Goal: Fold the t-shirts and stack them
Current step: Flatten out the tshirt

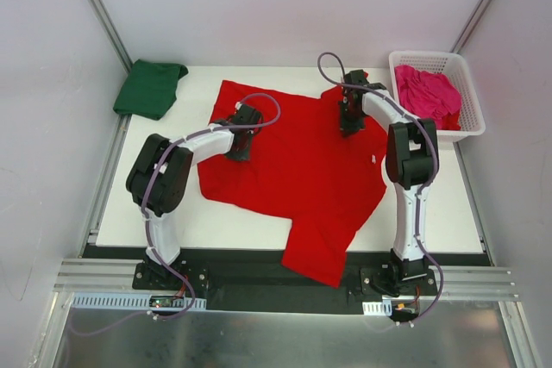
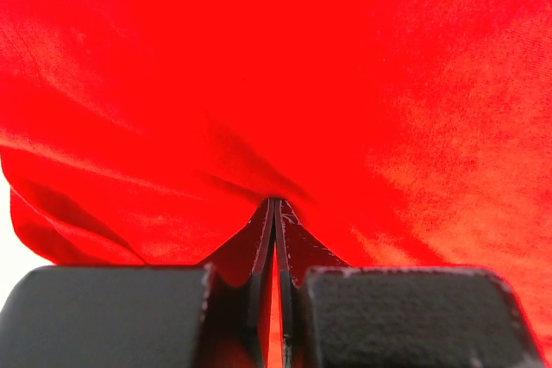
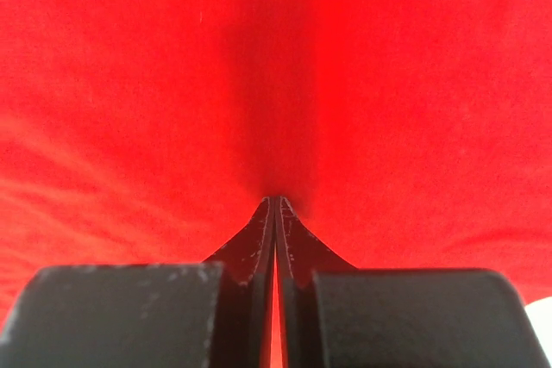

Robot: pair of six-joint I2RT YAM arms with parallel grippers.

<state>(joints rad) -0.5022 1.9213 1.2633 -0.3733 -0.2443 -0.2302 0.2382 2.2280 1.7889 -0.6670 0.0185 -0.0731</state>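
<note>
Your left tool (image 2: 274,206) and right tool (image 3: 274,204) each pinch a fold of the red t-shirt (image 1: 297,178), spread across the counter (image 1: 423,221), likely so you can lift and fold it evenly.

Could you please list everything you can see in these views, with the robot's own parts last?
red t-shirt: one, bright red, spread across the middle of the table, one end hanging over the near edge
green t-shirt: one, dark green, lying compact at the far left corner
pink t-shirt: one, magenta, bunched inside the basket
basket: one, white lattice, far right corner
table: one, white
left gripper: one, black fingers shut on the red t-shirt
right gripper: one, black, shut on the red t-shirt
</note>
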